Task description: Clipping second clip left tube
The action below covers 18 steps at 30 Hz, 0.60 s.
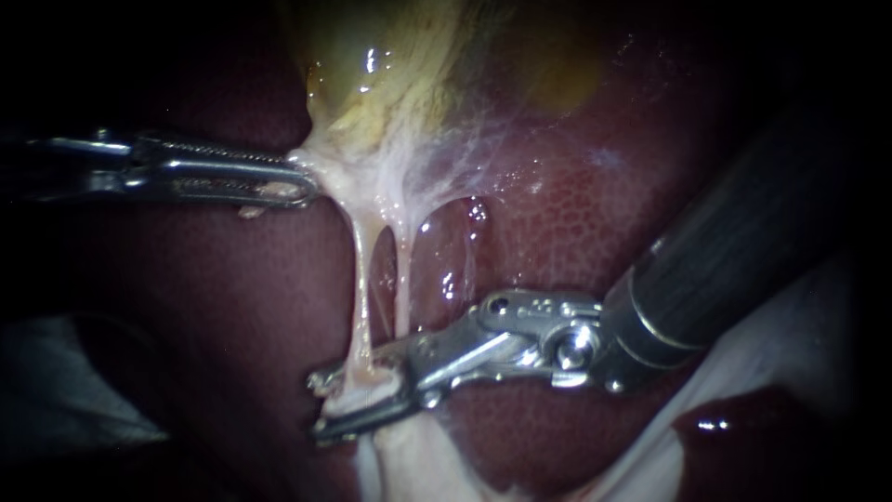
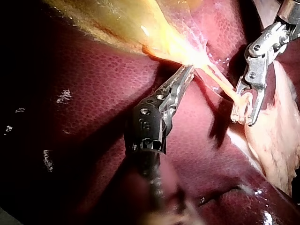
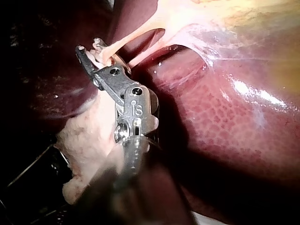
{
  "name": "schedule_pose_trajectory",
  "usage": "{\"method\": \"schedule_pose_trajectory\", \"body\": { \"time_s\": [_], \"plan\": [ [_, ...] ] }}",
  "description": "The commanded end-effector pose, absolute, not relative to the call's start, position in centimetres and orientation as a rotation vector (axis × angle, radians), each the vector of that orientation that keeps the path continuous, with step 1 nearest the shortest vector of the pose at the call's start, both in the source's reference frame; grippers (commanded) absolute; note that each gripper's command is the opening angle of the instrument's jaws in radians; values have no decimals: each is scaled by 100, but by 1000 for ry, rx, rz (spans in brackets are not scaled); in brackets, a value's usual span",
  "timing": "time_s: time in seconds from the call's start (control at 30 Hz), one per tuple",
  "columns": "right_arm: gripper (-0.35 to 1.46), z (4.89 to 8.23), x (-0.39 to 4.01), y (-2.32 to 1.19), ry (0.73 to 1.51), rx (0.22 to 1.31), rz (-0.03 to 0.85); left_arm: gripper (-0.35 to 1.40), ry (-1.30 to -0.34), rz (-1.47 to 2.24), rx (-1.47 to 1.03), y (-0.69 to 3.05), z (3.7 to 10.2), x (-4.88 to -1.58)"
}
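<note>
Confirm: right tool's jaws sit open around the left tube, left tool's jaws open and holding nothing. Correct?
Not the left tool: its jaws are shut on the pale tissue at the narrow end of the gallbladder, as the endoscope view shows. The rest holds: the right tool has its jaws open around the left tube.

The tubes (image 1: 360, 279) are faced closely from the endoscope; wrist views are taken along the left instrument (image 2: 186, 73) and right instrument (image 3: 89, 47), with the tubes shared by all.
</note>
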State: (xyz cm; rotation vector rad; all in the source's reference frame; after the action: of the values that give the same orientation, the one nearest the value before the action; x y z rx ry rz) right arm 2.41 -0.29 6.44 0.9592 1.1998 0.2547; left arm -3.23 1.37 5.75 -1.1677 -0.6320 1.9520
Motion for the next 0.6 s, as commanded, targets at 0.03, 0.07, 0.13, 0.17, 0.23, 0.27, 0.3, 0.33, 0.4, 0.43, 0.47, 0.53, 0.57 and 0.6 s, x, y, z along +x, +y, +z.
{"method": "schedule_pose_trajectory", "body": {
  "time_s": [0.03, 0.07, 0.13, 0.17, 0.23, 0.27, 0.3, 0.33, 0.4, 0.43, 0.47, 0.53, 0.57, 0.6],
  "plan": [
    [-10, 645, 240, -29, 1196, 966, 258, -35, -632, 1952, -1167, 138, 575, -323],
    [-14, 645, 240, -29, 1196, 968, 254, -35, -632, 1952, -1168, 138, 575, -323],
    [-24, 645, 239, -29, 1195, 977, 251, -35, -632, 1952, -1167, 138, 576, -323],
    [-31, 645, 239, -29, 1193, 983, 252, -35, -632, 1952, -1167, 138, 576, -323],
    [-35, 645, 239, -29, 1192, 993, 246, -35, -632, 1952, -1168, 138, 576, -323],
    [-35, 645, 239, -29, 1190, 999, 248, -35, -632, 1952, -1168, 138, 576, -323],
    [-35, 645, 239, -29, 1188, 1003, 253, -35, -632, 1952, -1168, 138, 576, -323],
    [-35, 645, 239, -29, 1185, 1007, 258, -35, -632, 1952, -1168, 138, 576, -323],
    [-35, 645, 238, -29, 1185, 1007, 258, -35, -632, 1952, -1167, 138, 576, -323],
    [-35, 645, 238, -28, 1185, 1007, 257, -35, -632, 1952, -1168, 138, 576, -323],
    [-35, 645, 238, -29, 1185, 1007, 257, -35, -632, 1952, -1168, 138, 576, -323],
    [-35, 645, 238, -28, 1185, 1007, 257, -35, -632, 1952, -1168, 138, 576, -323],
    [-35, 645, 238, -28, 1185, 1007, 257, -35, -632, 1952, -1168, 138, 576, -323],
    [-35, 645, 238, -28, 1185, 1007, 257, -35, -632, 1952, -1168, 138, 576, -323]
  ]
}}
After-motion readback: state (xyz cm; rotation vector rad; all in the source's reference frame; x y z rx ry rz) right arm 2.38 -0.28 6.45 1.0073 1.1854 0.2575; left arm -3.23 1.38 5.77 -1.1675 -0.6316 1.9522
